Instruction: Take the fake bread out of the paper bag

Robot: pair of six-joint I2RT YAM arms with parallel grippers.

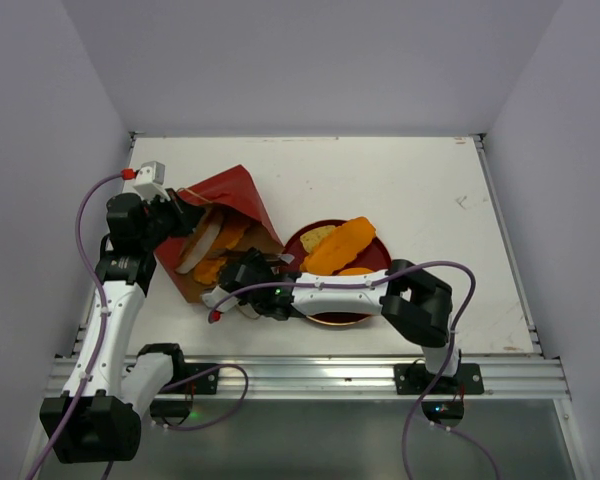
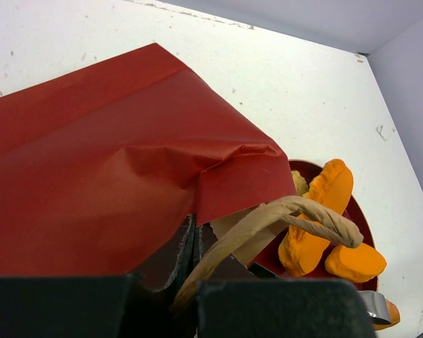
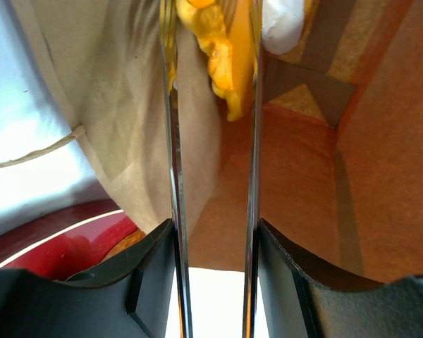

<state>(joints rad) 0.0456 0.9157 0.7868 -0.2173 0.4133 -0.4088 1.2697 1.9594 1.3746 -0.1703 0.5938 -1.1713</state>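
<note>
The paper bag (image 1: 230,195) lies on its side at the left, red outside, mouth toward the red plate (image 1: 295,243). My left gripper (image 1: 180,215) is shut on the bag's upper rim and cord handle (image 2: 303,215); it also shows in the left wrist view (image 2: 190,282). My right gripper (image 1: 228,275) reaches into the bag mouth. In the right wrist view (image 3: 211,42) its fingers close on an orange bread piece (image 3: 218,56) inside the brown bag (image 3: 289,183), next to a white-edged bun (image 3: 282,21). Two orange loaves (image 1: 342,245) and a pale yellow slice (image 1: 317,236) lie on the plate.
The plate sits just right of the bag, under my right forearm. The loaves on it show in the left wrist view (image 2: 317,211). White walls stand close on the left, back and right. A metal rail (image 1: 310,375) runs along the near table edge.
</note>
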